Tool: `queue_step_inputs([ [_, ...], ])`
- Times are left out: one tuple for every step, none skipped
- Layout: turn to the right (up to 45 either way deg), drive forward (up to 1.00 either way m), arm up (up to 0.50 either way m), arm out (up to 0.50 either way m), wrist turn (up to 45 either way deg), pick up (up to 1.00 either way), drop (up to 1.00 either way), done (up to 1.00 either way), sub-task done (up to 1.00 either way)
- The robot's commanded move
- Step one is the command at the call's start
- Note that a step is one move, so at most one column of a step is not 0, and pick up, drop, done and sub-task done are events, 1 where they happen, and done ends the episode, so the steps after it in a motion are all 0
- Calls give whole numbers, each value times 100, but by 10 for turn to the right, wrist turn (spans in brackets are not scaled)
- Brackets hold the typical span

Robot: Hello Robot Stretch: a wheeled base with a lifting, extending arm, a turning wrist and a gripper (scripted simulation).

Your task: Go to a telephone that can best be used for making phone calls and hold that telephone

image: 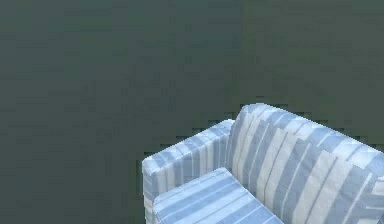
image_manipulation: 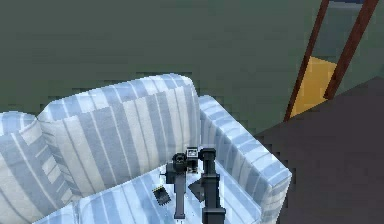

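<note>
Pincer [image_manipulation: 178, 192] by sofa armrest [image_manipulation: 243, 152]; dark thing [image_manipulation: 161, 194], perhaps telephone, on seat.

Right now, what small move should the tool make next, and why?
Probably ease the tool slightly toward the arm side view's left: a small dark object, possibly the telephone, lies on the striped sofa seat just left of it. I cannot tell whether the tool holds anything.
</note>
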Motion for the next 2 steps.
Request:
queue_step_inputs([
  [0, 0, 0, 0, 450, 0, 0, 0, 0],
  [0, 0, 0, 0, 450, 0, 0, 0, 0],
])
